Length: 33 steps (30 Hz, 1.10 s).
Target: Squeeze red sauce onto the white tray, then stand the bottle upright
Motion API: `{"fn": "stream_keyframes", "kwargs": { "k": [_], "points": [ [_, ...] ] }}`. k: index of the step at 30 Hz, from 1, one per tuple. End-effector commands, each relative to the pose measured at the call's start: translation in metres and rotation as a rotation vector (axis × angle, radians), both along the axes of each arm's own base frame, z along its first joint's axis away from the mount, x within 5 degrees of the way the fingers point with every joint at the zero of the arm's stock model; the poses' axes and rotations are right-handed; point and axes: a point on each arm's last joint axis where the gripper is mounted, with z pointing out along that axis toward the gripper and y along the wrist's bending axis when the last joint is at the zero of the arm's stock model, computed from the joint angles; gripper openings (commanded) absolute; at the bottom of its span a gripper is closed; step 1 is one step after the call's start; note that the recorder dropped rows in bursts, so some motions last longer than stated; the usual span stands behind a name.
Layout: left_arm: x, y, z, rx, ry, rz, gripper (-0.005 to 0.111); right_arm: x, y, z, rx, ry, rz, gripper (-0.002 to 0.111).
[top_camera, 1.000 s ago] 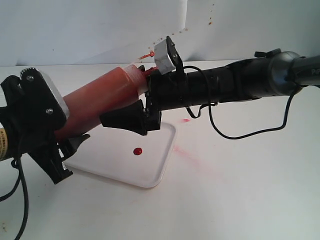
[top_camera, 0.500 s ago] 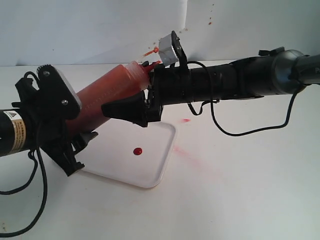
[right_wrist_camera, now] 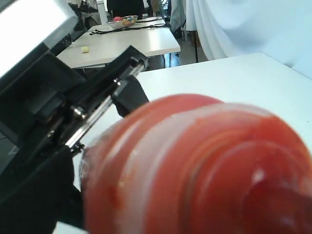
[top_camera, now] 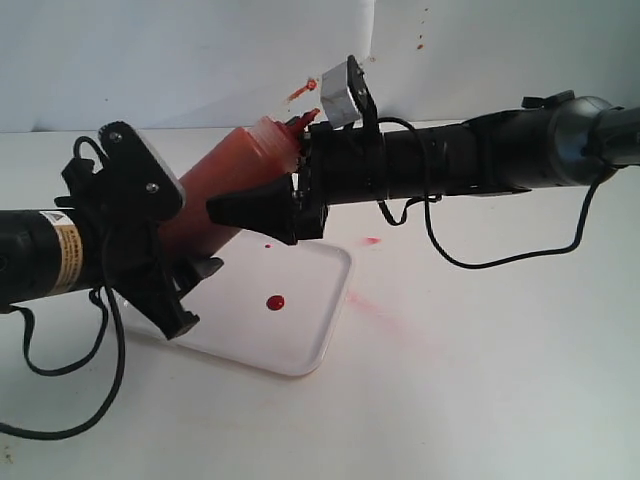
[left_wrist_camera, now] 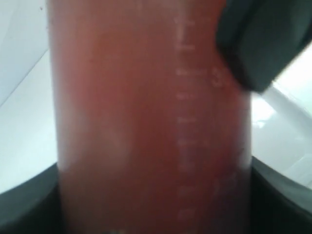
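Observation:
The bottle point(top_camera: 228, 168) of red-orange sauce leans steeply over the white tray point(top_camera: 300, 345), its red-stained nozzle point(top_camera: 306, 119) pointing up and to the right. My left gripper point(top_camera: 168, 256) is shut on its lower body, which fills the left wrist view as the bottle point(left_wrist_camera: 146, 122). From the right, my right gripper point(top_camera: 236, 196) is closing on its shoulder, one black finger point(left_wrist_camera: 253, 46) lying against its side. The ribbed cap point(right_wrist_camera: 209, 165) fills the right wrist view beside those jaws. A round blob of red sauce point(top_camera: 275, 302) lies on the tray.
A faint pink smear point(top_camera: 385, 315) and a pale pink speck point(top_camera: 372, 241) mark the white table to the right of the tray. Small reddish splashes point(top_camera: 420, 42) dot the white backdrop. Black cables hang from both arms.
My left arm has swung right, carrying the bottle's base with it, so the bottle leans more steeply. The right gripper has risen slightly and levelled out. The blob is unchanged.

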Motion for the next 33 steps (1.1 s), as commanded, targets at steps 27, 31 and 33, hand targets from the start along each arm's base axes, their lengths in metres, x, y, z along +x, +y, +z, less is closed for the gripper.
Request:
{"fn": "stream_keyframes", "kwargs": {
  "k": [27,31,33],
  "points": [
    [0.011,-0.033,0.009,-0.171,-0.032,-0.183,0.029,-0.006,0.005,0.015,0.019,-0.059,0.030,0.000],
    [0.012,-0.032,0.011,-0.220,-0.014,-0.135,0.075,-0.008,0.004,0.023,0.025,-0.076,0.028,0.000],
    [0.013,-0.033,0.012,-0.249,-0.006,-0.119,0.101,-0.007,0.004,0.025,0.017,-0.086,0.013,0.000]
  ]
}}
